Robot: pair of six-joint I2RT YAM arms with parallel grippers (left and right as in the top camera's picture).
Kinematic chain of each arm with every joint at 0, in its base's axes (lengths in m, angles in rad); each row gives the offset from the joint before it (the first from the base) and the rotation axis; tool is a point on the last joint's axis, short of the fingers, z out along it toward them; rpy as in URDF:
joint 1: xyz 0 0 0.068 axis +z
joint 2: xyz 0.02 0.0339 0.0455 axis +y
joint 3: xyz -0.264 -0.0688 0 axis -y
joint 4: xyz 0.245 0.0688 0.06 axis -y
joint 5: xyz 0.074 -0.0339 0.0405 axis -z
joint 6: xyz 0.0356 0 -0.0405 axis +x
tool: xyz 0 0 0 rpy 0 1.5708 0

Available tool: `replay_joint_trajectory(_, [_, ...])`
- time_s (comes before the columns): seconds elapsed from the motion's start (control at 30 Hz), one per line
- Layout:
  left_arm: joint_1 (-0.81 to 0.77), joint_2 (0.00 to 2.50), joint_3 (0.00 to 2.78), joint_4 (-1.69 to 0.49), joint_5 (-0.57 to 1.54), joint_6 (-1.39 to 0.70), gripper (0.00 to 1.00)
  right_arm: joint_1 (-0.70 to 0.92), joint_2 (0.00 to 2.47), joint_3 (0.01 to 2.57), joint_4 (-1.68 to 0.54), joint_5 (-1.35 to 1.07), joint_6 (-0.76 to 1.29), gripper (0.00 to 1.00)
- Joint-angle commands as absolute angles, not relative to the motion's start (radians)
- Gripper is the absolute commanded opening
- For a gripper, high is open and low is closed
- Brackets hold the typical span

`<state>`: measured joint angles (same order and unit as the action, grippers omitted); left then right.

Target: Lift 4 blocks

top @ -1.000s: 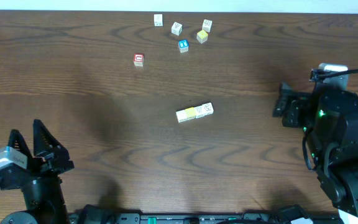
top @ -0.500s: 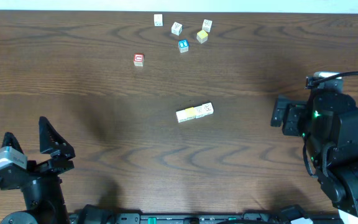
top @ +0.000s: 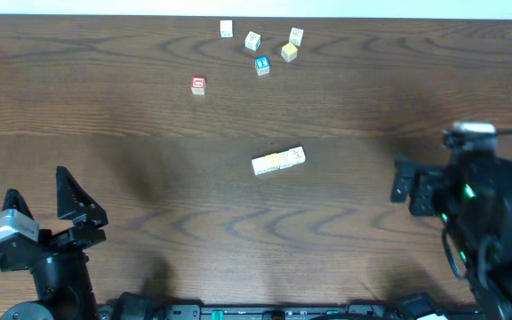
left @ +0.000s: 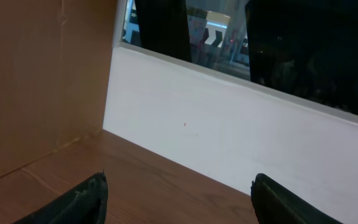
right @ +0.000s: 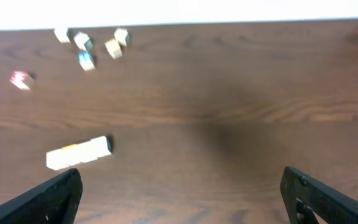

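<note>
Moved since the earlier overhead frames: left gripper (top: 36, 182), fingers spread from a narrow V to a wide one; right gripper (top: 402, 180), carried down the frame with its arm; all cubes unmoved. Item, the blocks (top: 278, 161): short row of small wooden cubes lying end to end and touching, slightly slanted, at the centre of the table (top: 149, 133); cream at the left end, pale yellow next, white with faint marks at the right end; resting flat, well apart from both grippers. Same row at lower left of the right wrist view (right: 79, 152), blurred. Item, left gripper: lower left of the overhead frame, released, holding nothing; its wrist view (left: 179, 180) shows two dark fingertips far apart at the bottom edge, with a white wall and a brown panel beyond. Item, right gripper: right side of the overhead frame, pointing left; its wrist view (right: 180, 186) shows fingertips at the two bottom corners, spread wide, bare wood between them. Item, loose cubes, top centre of the overhead frame: white cube (top: 227, 29), second white cube (top: 252, 40), third white cube (top: 296, 36), yellow cube (top: 289, 52) just below the third, blue-faced cube (top: 261, 65), and red-faced cube (top: 198, 84) apart to the left.
</note>
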<state>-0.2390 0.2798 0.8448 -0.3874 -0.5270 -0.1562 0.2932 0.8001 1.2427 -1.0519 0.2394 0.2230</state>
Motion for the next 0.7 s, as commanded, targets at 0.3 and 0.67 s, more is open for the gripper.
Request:
replay_joint_trajectory(0.3, [-0.236,0.279,0.856,-0.389,-0.537,-0.15,0.75,0.292,0.513,1.254,-1.19,0.234,0.223,0.99])
replay_joint_trajectory(0.67, [-0.236,0.279,0.856,-0.411,-0.537,-0.15,0.75,0.292,0.443,1.254,-1.355,0.238,0.223,0.99])
